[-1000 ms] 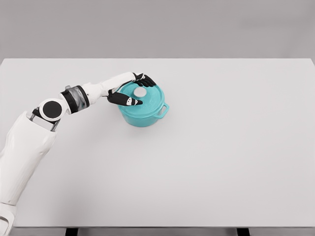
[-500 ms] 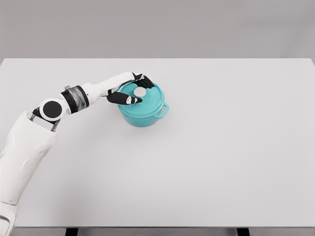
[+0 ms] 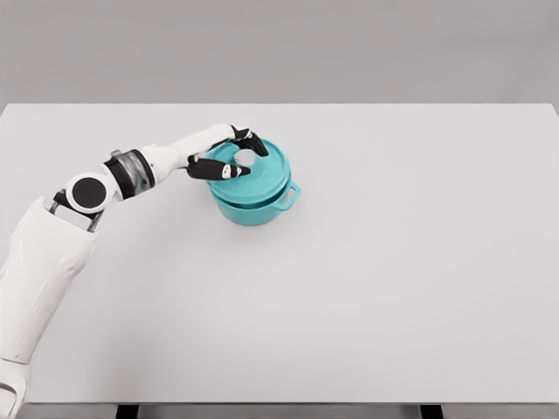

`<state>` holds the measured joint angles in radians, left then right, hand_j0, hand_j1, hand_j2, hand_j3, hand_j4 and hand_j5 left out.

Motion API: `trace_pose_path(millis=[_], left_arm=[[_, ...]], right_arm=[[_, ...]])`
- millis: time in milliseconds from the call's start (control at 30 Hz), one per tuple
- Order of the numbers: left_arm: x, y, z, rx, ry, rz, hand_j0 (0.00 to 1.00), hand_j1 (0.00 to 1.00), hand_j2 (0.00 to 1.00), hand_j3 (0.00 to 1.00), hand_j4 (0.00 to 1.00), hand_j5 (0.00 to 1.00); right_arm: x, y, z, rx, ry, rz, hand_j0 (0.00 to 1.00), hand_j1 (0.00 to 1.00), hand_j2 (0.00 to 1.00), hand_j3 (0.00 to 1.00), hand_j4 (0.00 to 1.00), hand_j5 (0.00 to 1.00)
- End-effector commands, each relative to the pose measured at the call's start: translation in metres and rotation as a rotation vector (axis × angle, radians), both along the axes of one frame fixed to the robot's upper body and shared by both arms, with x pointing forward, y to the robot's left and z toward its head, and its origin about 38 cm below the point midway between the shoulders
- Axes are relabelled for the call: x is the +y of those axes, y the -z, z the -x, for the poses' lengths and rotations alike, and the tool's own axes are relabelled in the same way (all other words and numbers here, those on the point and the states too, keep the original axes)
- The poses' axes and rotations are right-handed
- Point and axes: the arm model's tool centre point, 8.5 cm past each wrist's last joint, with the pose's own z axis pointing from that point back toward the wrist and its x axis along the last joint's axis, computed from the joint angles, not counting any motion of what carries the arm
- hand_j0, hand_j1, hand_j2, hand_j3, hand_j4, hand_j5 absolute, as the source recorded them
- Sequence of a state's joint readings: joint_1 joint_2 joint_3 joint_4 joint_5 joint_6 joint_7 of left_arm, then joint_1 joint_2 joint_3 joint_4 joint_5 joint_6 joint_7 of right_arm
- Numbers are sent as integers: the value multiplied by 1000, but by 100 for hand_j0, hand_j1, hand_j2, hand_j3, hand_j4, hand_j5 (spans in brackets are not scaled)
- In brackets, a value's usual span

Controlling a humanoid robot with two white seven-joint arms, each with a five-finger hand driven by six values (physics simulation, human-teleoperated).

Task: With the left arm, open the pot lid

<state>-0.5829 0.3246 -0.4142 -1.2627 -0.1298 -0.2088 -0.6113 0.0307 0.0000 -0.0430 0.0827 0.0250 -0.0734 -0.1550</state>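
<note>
You're clamping your left hand (image 3: 229, 159) on the lid (image 3: 253, 169) knob (fingers curled round it) so it's lifting off the pot (image 3: 258, 206).

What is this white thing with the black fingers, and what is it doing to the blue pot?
That is a robot's left arm in a computer simulation, seen from a camera on its head. Its left hand has black fingers closed around the pale knob on the teal lid. The lid looks lifted a little above the teal pot, which stands on a big white table. The other arm is not in the picture.
</note>
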Motion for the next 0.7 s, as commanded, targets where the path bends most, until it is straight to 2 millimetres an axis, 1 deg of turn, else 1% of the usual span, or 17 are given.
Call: trace_pose_path(millis=[0, 100, 133, 233, 300, 367, 567, 633, 667], left_arm=[[0, -3, 0, -3, -1, 11, 55, 55, 55, 55, 55, 55], [0, -6, 1, -11, 1, 14, 55, 55, 55, 55, 55, 55], [-1, -11, 2, -24, 9, 16, 55, 55, 55, 55, 55, 55], [-2, -14, 2, -29, 11, 17, 55, 55, 55, 55, 55, 55], [3, -20, 1, -44, -1, 28, 55, 55, 55, 55, 55, 55], [4, -24, 1, -55, -2, 31, 55, 55, 55, 55, 55, 55], [21, -29, -2, -64, -51, 48, 55, 55, 55, 55, 55, 55], [33, -34, -5, -76, -83, 62, 55, 55, 55, 55, 55, 55], [40, -33, -4, -74, -99, 64, 55, 55, 55, 55, 55, 55]], right_arm=[[0, 0, 0, 0, 0, 0, 100, 100, 100, 100, 100, 100], [0, 0, 0, 0, 0, 0, 100, 100, 100, 100, 100, 100], [0, 0, 0, 0, 0, 0, 100, 100, 100, 100, 100, 100], [0, 0, 0, 0, 0, 0, 100, 100, 100, 100, 100, 100], [0, 0, 0, 0, 0, 0, 100, 100, 100, 100, 100, 100], [0, 0, 0, 0, 0, 0, 100, 100, 100, 100, 100, 100], [0, 0, 0, 1, 1, 0, 100, 100, 100, 100, 100, 100], [0, 0, 0, 0, 0, 0, 100, 100, 100, 100, 100, 100], [0, 0, 0, 1, 1, 0, 100, 100, 100, 100, 100, 100]])
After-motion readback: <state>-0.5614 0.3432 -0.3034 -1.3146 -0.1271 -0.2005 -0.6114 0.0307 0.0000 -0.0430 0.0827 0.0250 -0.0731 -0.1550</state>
